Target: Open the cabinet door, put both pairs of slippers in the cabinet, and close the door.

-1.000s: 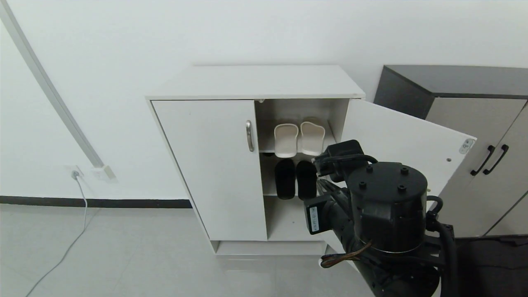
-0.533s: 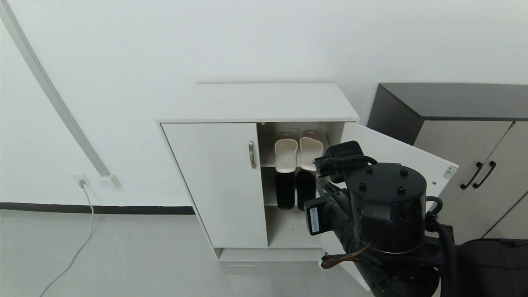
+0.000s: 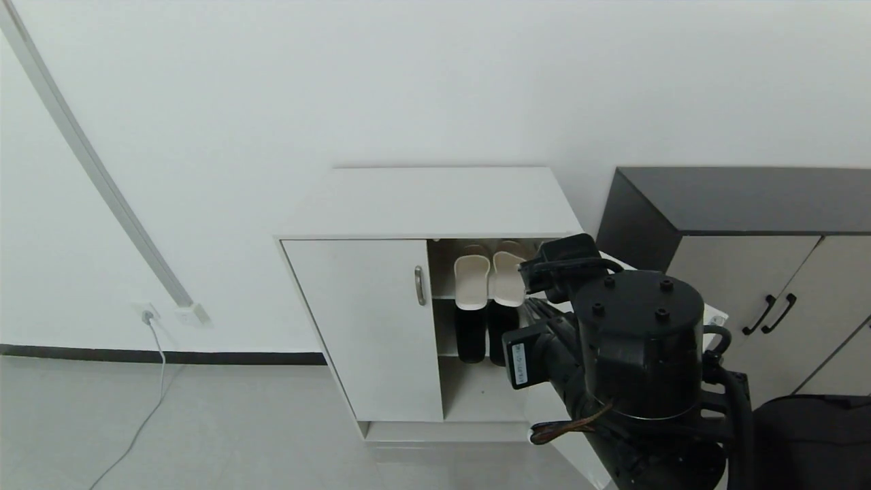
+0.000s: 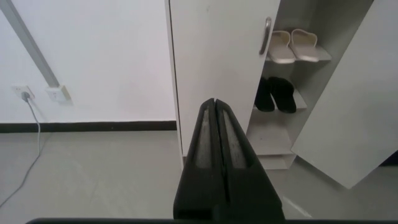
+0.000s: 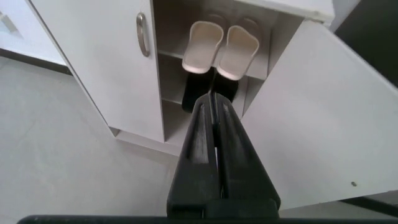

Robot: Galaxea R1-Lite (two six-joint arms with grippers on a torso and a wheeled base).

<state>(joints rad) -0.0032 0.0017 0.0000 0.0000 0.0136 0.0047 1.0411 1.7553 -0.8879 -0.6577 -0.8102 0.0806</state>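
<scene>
Slippers stowed; door not yet shut.

Both pairs sit in the cabinet (image 3: pixel 429 201) ahead of the right claw (image 5: pixel 213 98): white slippers (image 5: pixel 221 45) on the upper shelf, black slippers (image 5: pixel 189 93) on the shelf below. The right cabinet door (image 5: pixel 311 118) stands open just beside that claw. Right claw and left claw (image 4: pixel 214 102) are both pressed closed, holding nothing. Remaining, by my read: swing the door closed.

No legible text or signs
</scene>
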